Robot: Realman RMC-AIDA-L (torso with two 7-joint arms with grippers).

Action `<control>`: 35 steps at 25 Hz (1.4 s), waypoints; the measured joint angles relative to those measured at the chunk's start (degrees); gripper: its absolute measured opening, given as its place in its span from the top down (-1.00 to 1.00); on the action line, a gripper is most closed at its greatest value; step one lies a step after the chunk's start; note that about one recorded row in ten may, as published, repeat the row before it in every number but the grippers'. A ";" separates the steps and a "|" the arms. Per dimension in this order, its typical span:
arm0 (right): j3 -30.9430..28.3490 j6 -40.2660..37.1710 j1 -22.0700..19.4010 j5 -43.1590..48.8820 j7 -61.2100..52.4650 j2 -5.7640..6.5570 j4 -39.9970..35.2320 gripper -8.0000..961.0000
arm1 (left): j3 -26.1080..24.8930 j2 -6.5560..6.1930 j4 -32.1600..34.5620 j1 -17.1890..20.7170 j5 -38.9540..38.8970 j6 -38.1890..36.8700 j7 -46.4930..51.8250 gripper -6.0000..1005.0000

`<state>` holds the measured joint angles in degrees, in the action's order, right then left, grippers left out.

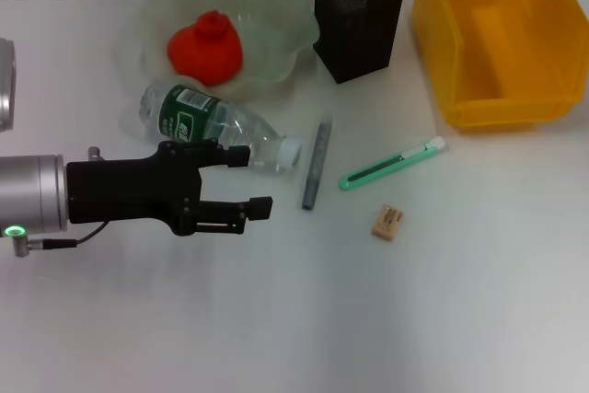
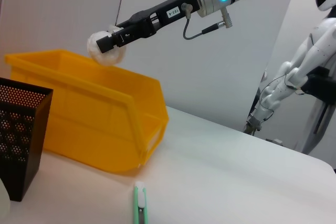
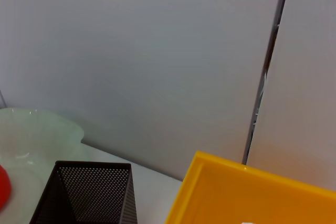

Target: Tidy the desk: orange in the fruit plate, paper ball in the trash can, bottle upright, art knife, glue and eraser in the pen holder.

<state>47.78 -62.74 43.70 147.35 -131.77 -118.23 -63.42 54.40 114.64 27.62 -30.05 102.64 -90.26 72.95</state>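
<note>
White paper ball [image 2: 107, 51] sat in our opening right gripper [image 2: 111, 42] above the yellow trash can [image 1: 515, 89] at far right; dropping it seemed next, with release under way; our left gripper [image 1: 247, 181] waited spread beside the lying bottle [image 1: 216, 126].

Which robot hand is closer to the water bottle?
The left. Its end effector sits open right beside the lying bottle. The right end effector is far off above the yellow trash can, releasing the paper ball.

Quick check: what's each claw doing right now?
Left claw: open, empty, beside the lying bottle.
Right claw: opening to release paper ball, above the trash can.
</note>
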 joint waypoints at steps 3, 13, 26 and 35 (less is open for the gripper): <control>0.01 0.09 -0.16 -0.01 -0.04 -0.13 -0.04 -0.12 | 0.00 0.03 0.05 -0.02 0.02 0.00 0.00 -0.65; -0.05 0.44 -0.68 -0.07 -0.13 -0.20 0.24 -0.56 | 0.03 0.01 0.01 -0.01 0.02 -0.06 0.00 -0.64; -0.14 -6.80 -11.92 -45.13 22.50 1.96 3.39 -0.64 | 0.02 -0.02 -0.02 0.04 -0.03 -0.24 -0.24 -0.63; -0.03 -29.13 -16.76 -55.31 42.87 4.81 19.17 -0.64 | 0.18 0.03 0.31 -0.08 0.02 -0.36 -0.21 -0.63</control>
<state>47.75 -91.87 26.93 92.03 -88.90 -113.42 -44.25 54.58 114.66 27.93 -30.12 102.65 -90.62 72.74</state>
